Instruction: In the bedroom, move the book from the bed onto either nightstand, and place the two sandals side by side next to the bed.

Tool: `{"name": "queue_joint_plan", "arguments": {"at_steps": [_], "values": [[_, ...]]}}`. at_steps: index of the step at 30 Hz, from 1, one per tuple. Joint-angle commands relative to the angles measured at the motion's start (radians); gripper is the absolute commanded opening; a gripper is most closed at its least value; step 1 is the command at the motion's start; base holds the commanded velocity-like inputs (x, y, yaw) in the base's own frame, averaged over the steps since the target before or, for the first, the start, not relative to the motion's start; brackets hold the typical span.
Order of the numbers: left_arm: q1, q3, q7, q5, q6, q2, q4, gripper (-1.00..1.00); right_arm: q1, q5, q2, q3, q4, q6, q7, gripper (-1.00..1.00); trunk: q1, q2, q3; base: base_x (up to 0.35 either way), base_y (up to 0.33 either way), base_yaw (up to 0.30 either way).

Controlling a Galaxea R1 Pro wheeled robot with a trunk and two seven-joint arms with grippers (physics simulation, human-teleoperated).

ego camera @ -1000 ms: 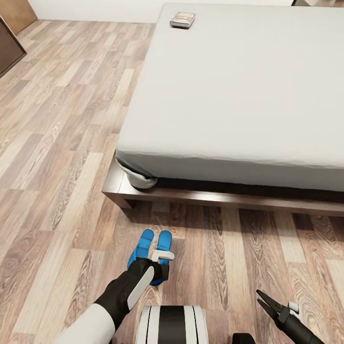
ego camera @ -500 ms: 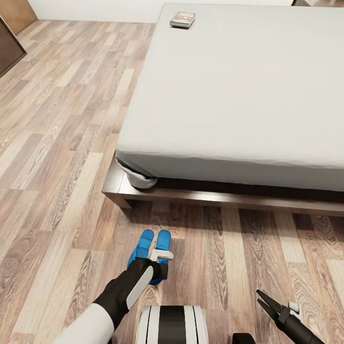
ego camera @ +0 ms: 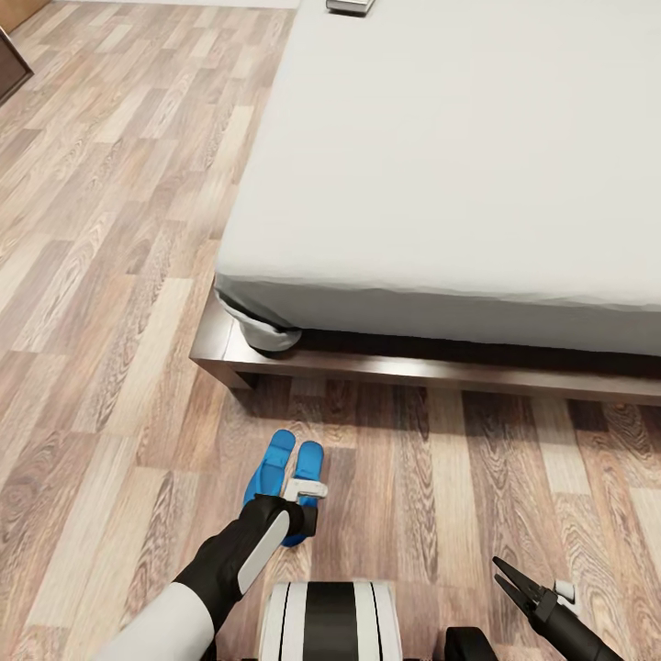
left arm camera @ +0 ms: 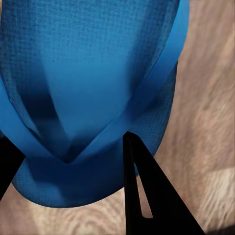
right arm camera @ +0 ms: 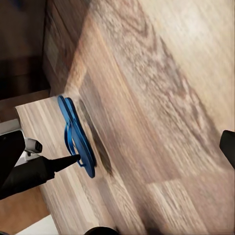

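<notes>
Two blue sandals [ego camera: 275,462] lie side by side on the wood floor just in front of the bed [ego camera: 441,165], near its corner. My left gripper [ego camera: 305,500] hangs over the right sandal [ego camera: 310,456]. In the left wrist view its black fingers [left arm camera: 142,191] stand apart above that sandal's [left arm camera: 93,73] rounded end, so my left gripper [left arm camera: 66,139] is open. The book [ego camera: 349,5] lies on the mattress at the far edge, cut off by the frame. My right gripper [ego camera: 510,576] is open low on the right, holding nothing. The right wrist view shows the sandals [right arm camera: 73,129] edge-on.
The bed's dark wooden frame [ego camera: 386,367] juts out past the mattress just beyond the sandals. Wood-plank floor [ego camera: 110,275] stretches along the bed's left side. A dark piece of furniture [ego camera: 7,73] shows at the far left edge.
The whole head view has shifted, so the book now sits at the top edge. My left gripper stays over the sandals, and the right arm has not moved.
</notes>
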Motion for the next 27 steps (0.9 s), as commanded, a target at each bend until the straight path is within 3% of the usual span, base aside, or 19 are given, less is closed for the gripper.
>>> {"name": "queue_joint_plan", "arguments": {"at_steps": [1, 17, 23, 27], "values": [[0.000, -0.003, 0.012, 0.010, 0.001, 0.001, -0.002, -1.00, -0.001, -0.010, -0.001, 0.007, 0.000, 0.011, 0.003, 1.00, 0.000, 0.000, -0.001, 0.000, 0.000, 0.000], [0.000, -0.002, 0.011, 0.011, -0.016, -0.001, -0.004, -1.00, -0.001, -0.010, -0.001, 0.007, 0.000, 0.011, 0.003, 1.00, 0.000, 0.000, -0.001, 0.000, 0.000, 0.000], [0.000, -0.004, 0.011, 0.011, -0.016, -0.001, -0.004, -1.00, -0.001, -0.010, 0.000, 0.007, 0.000, 0.011, 0.003, 1.00, 0.003, -0.002, -0.024, 0.000, 0.000, 0.000], [0.000, -0.004, 0.011, 0.011, -0.016, -0.001, -0.004, -1.00, -0.001, -0.010, -0.001, 0.007, 0.000, 0.011, 0.003, 1.00, 0.003, -0.002, -0.024, 0.000, 0.000, 0.000]]}}
